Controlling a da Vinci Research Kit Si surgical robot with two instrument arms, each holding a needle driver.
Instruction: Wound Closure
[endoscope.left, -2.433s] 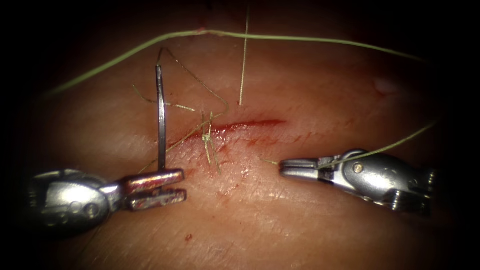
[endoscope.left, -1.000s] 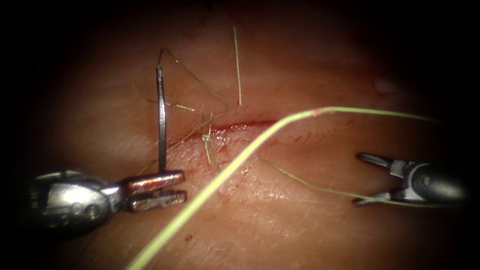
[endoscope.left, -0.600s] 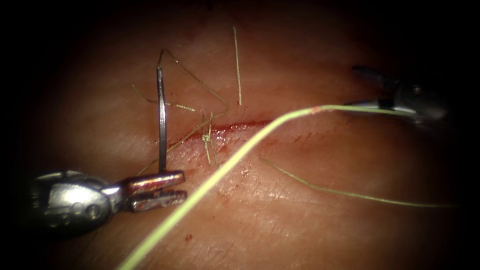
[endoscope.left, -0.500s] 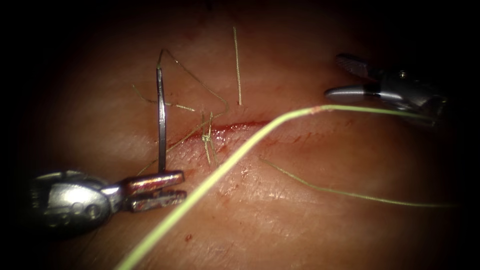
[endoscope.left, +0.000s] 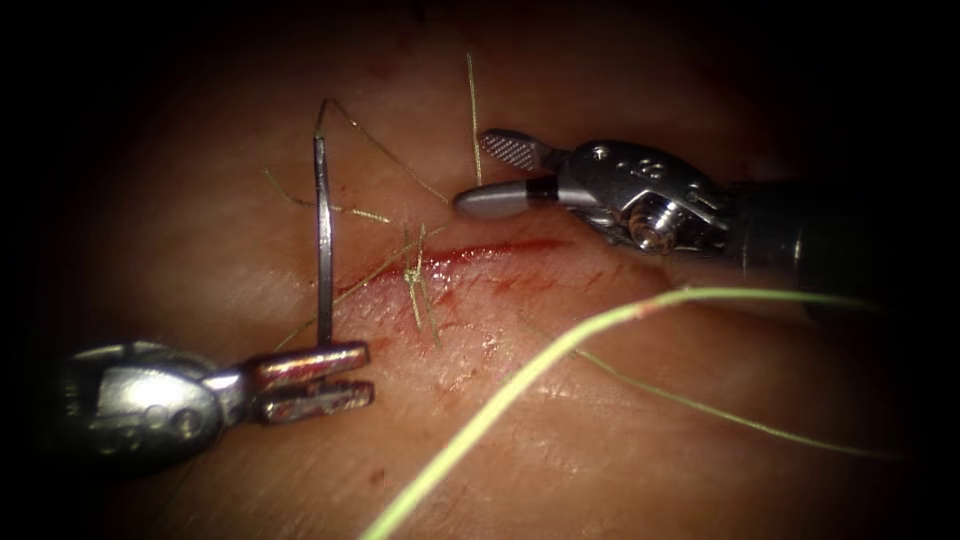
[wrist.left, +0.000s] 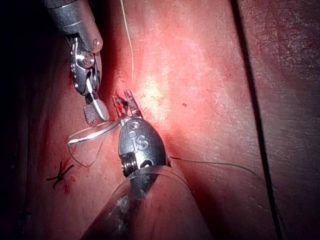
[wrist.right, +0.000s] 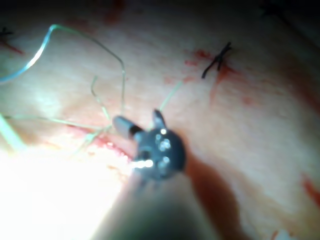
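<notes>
Needle (endoscope.left: 323, 240) standing upright, clear of the tissue (endoscope.left: 560, 420), left of the cut (endoscope.left: 490, 250), gripped near one end by the left tool (endoscope.left: 312, 380), jaws clenched. Right tool (endoscope.left: 485, 175) hovering just above the cut, jaws spread, grasping nothing. Thread (endoscope.left: 520, 385) trailing loose across the tissue.

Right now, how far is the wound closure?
Done: one knotted stitch with cut ends sits across the cut. In hand: the left tool grips the curved needle near one end, out of the tissue; the right tool hangs open above the cut, holding nothing. Left: the thread through the cut right of the knot is not yet tied.
</notes>
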